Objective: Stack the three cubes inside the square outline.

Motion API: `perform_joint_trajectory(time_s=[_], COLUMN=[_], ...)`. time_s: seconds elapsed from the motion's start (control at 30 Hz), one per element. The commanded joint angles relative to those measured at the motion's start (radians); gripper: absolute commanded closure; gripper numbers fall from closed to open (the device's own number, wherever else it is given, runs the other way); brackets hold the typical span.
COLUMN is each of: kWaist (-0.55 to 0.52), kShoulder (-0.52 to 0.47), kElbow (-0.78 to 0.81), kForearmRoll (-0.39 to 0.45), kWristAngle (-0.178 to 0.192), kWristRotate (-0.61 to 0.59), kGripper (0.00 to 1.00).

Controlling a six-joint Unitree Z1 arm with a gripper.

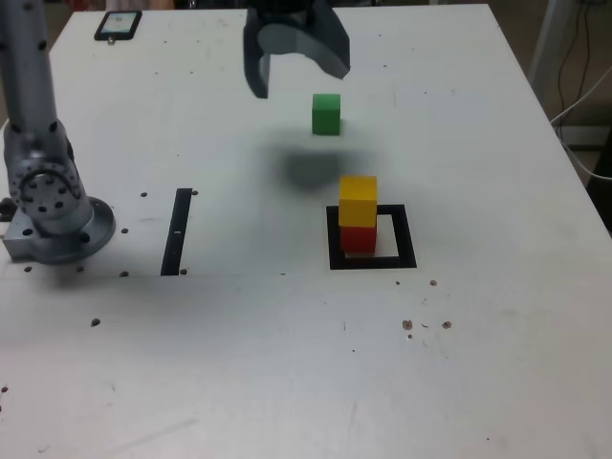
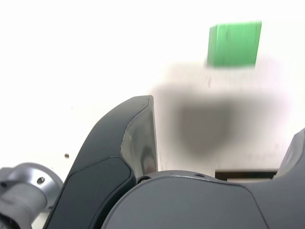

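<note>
Surface: white table (image 1: 287, 382) with small dark specks; cables at the exterior view's far right
Gripper: gripper (image 1: 296, 65) hangs at the far side, jaws spread apart, holding nothing
Cubes: yellow cube (image 1: 358, 200) stacked on red cube (image 1: 359, 238) inside the square outline (image 1: 371, 260); green cube (image 1: 326, 113) alone, farther back, near the gripper
Strip: black strip (image 1: 177, 230) left of the outline
Writing: none readable; dark phone (image 1: 118, 25) at far left

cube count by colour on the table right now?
Red cube: 1, in the square outline
Yellow cube: 1, on top of the red one
Green cube: 1, alone on the table, outside the outline
Total: 3
</note>
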Motion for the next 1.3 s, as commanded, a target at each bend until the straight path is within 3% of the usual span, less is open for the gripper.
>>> perform_joint_trajectory(time_s=[0.0,0.23,0.37,0.57,0.7,0.83,1.07,1.27], kWaist=[0.036,0.123,0.128,0.121,0.125,0.133,0.137,0.139], kShoulder=[0.051,0.188,0.225,0.271,0.301,0.324,0.337,0.347], kElbow=[-0.036,-0.143,-0.155,-0.157,-0.16,-0.159,-0.148,-0.148], kForearmRoll=[-0.005,-0.01,-0.018,-0.035,-0.047,-0.064,-0.108,-0.108], kWristAngle=[-0.005,-0.03,-0.045,-0.099,-0.101,-0.094,-0.093,-0.105], kWristRotate=[0.031,0.104,0.112,0.136,0.141,0.142,0.142,0.142], kGripper=[0.0,0.01,0.01,0.03,0.08,0.19,0.53,0.68])
